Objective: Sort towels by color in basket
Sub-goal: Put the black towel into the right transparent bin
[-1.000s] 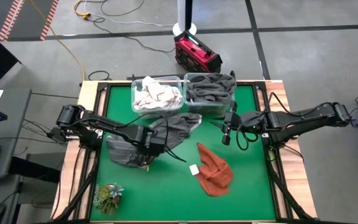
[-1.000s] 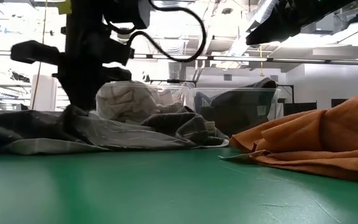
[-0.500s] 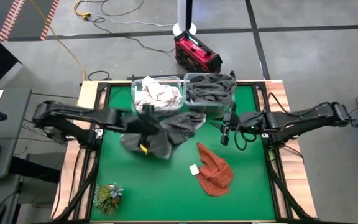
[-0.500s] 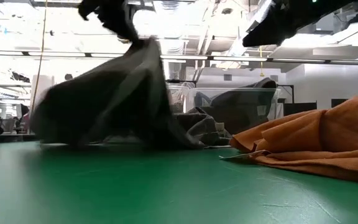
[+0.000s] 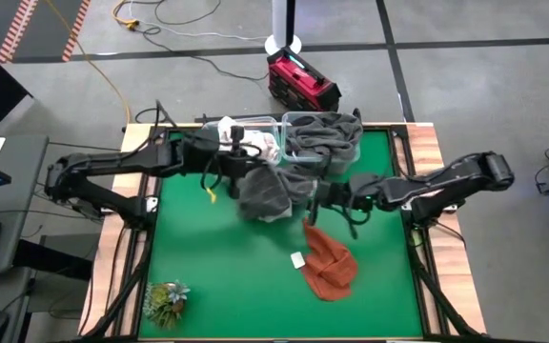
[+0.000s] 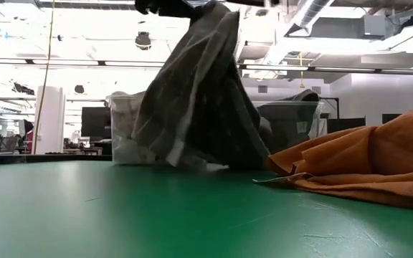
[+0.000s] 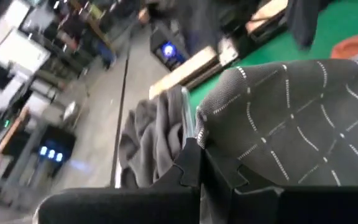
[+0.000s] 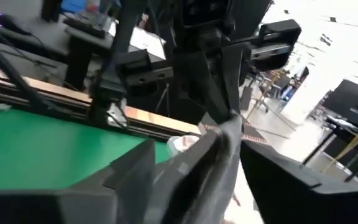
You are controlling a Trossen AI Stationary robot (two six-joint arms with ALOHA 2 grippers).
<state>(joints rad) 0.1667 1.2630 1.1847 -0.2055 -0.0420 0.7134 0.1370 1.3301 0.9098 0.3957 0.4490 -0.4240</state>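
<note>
The left claw [image 5: 239,155] was clamped on a dark grey checked towel [image 5: 267,191], holding it raised so that it hung in front of the two clear bins [image 5: 279,122] at the far side of the green worktop [image 5: 227,276]. The right claw [image 5: 315,195] stood at the hanging towel's upper part with its fingers [image 8: 132,171] spread wide, the cloth lying between them. A rust orange towel [image 5: 330,264] lay crumpled on the worktop nearby.

Small green plant [image 5: 166,300] at the table's [image 5: 227,276] near-left corner, red case [image 5: 302,81] — yellow cable [image 5: 91,57] — on floor
</note>
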